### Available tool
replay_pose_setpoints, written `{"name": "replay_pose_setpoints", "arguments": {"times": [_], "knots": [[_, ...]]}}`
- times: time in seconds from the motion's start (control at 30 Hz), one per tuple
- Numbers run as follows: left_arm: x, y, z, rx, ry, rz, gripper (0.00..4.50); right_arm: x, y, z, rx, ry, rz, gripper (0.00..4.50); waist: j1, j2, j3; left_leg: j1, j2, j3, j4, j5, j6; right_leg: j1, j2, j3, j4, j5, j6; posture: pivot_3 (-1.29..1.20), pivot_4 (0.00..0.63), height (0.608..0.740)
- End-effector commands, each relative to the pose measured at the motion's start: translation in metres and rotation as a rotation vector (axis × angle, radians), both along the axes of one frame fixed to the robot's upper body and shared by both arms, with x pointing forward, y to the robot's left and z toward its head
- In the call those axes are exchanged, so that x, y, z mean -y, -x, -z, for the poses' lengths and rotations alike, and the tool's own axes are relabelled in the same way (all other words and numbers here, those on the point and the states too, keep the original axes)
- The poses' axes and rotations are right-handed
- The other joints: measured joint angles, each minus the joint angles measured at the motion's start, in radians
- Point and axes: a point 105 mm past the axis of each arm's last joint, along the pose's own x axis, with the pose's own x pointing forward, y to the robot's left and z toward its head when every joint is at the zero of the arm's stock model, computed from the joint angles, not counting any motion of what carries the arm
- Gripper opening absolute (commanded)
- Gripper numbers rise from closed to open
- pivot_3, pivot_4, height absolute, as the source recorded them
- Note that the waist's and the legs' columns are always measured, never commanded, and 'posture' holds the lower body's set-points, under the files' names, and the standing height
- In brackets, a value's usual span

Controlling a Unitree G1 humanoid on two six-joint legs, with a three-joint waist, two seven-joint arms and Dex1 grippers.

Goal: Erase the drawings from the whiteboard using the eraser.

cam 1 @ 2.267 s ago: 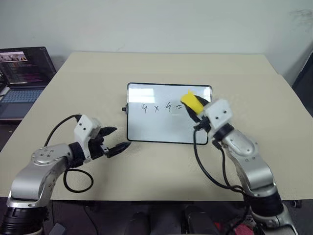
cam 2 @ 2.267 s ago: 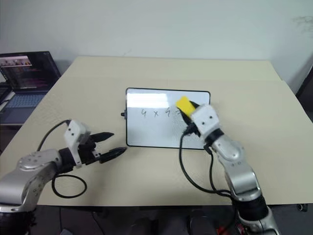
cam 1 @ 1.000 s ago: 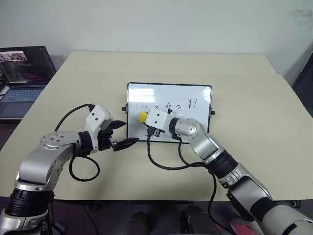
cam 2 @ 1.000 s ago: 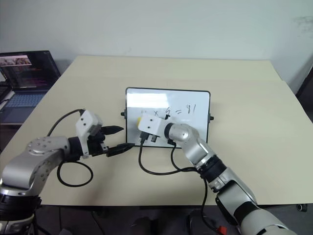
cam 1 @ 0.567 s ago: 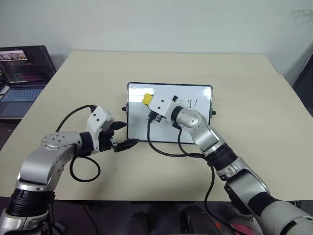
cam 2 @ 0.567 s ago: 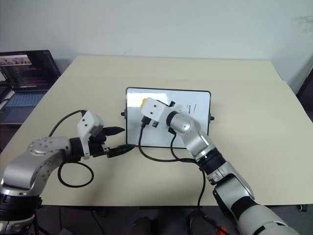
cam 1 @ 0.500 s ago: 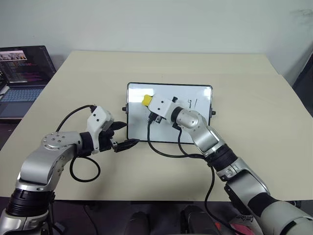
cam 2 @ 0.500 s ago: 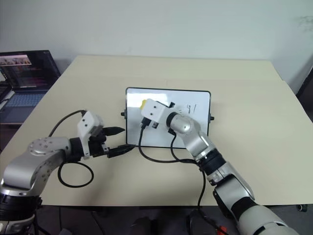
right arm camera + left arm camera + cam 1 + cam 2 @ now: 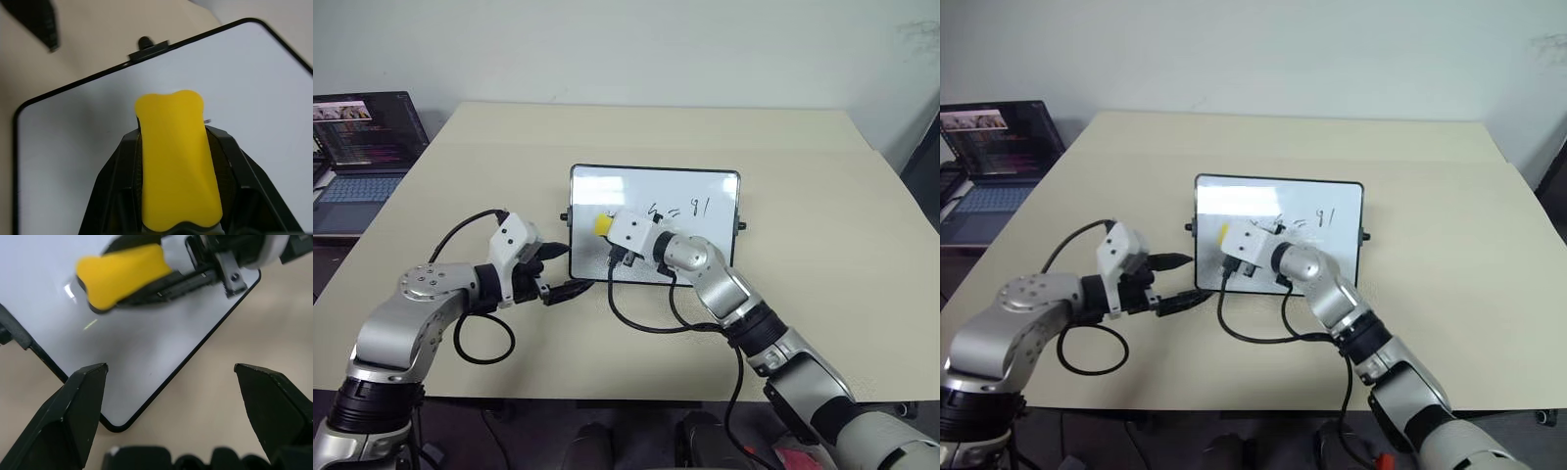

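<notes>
Your right gripper (image 9: 607, 227) has swept the eraser (image 9: 603, 224) back down to the board's (image 9: 656, 181) left half, clamped tight on it. Left gripper (image 9: 558, 271) gapes empty beside the frame. Press flat, then sweep right over the remaining marks (image 9: 677, 209).

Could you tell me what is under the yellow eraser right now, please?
Under the eraser, white whiteboard surface; any strokes directly beneath it are covered.

An open laptop (image 9: 357, 147) sits beside the beige table (image 9: 822, 196), before a pale wall (image 9: 636, 44).
</notes>
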Motion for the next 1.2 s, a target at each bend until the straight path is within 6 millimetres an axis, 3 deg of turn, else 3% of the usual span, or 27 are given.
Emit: {"name": "replay_pose_setpoints", "arguments": {"times": [0.03, 0.17, 0.43, 0.53, 0.7, 0.8, 0.93, 1.2], "knots": [[0.002, 0.0, -0.007, 0.037, -0.001, 0.016, 4.5, 0.022, -0.017, -0.004, 0.002, -0.024, 0.114, 1.45, 0.0, 0.0, 0.0, 0.0, 0.0, 0.0, 0.0, 0.0, 0.0, 0.0, 0.0, 0.0, 0.0, 0.0, 0.0, 0.0, 0.15, 0.74], [0.002, 0.0, -0.006, 0.035, 0.001, 0.017, 4.5, 0.023, -0.015, 0.002, -0.014, -0.017, 0.116, 1.45, 0.0, 0.0, 0.0, 0.0, 0.0, 0.0, 0.0, 0.0, 0.0, 0.0, 0.0, 0.0, -0.001, 0.0, 0.0, 0.0, 0.15, 0.74], [0.003, 0.001, -0.005, 0.035, 0.003, 0.02, 4.5, 0.02, 0.012, 0.049, -0.169, 0.148, -0.005, 1.45, -0.001, 0.0, 0.0, 0.0, 0.0, 0.0, 0.0, 0.0, 0.0, 0.0, 0.0, 0.0, 0.0, 0.0, 0.0, 0.0, 0.15, 0.74], [0.004, 0.0, -0.005, 0.036, 0.004, 0.022, 4.5, 0.02, 0.018, 0.054, -0.187, 0.176, -0.026, 1.45, -0.001, 0.0, 0.0, 0.0, 0.0, 0.0, 0.0, 0.0, 0.0, 0.0, 0.0, 0.0, 0.0, 0.0, 0.0, 0.0, 0.15, 0.74], [0.006, 0.001, -0.004, 0.035, 0.006, 0.027, 4.5, 0.014, 0.015, 0.025, -0.104, 0.083, -0.028, 1.44, -0.001, 0.0, 0.0, 0.0, 0.0, 0.0, 0.0, 0.0, 0.0, 0.0, 0.0, 0.0, 0.0, 0.0, 0.0, 0.0, 0.15, 0.74], [0.007, 0.001, -0.004, 0.039, 0.008, 0.03, 4.5, 0.005, 0.031, -0.003, -0.056, -0.01, -0.134, 1.44, 0.0, 0.0, 0.001, 0.0, 0.0, 0.0, 0.0, 0.0, 0.0, 0.0, 0.0, 0.0, 0.0, 0.0, 0.0, 0.0, 0.15, 0.74], [0.012, 0.002, -0.009, 0.053, 0.032, 0.047, 4.5, 0.007, 0.044, -0.017, -0.002, -0.053, -0.183, 1.44, -0.001, 0.0, 0.002, -0.002, 0.0, 0.0, -0.002, 0.0, 0.0, -0.001, 0.0, 0.0, -0.003, 0.0, 0.0, 0.0, 0.15, 0.74], [0.016, 0.0, -0.012, 0.057, 0.018, 0.066, 4.5, 0.047, 0.006, -0.039, 0.137, -0.169, 0.097, 1.44, -0.003, 0.0, 0.003, -0.003, 0.001, 0.0, -0.003, 0.0, 0.0, -0.002, 0.0, 0.001, -0.006, 0.0, 0.0, 0.0, 0.15, 0.74]]}}
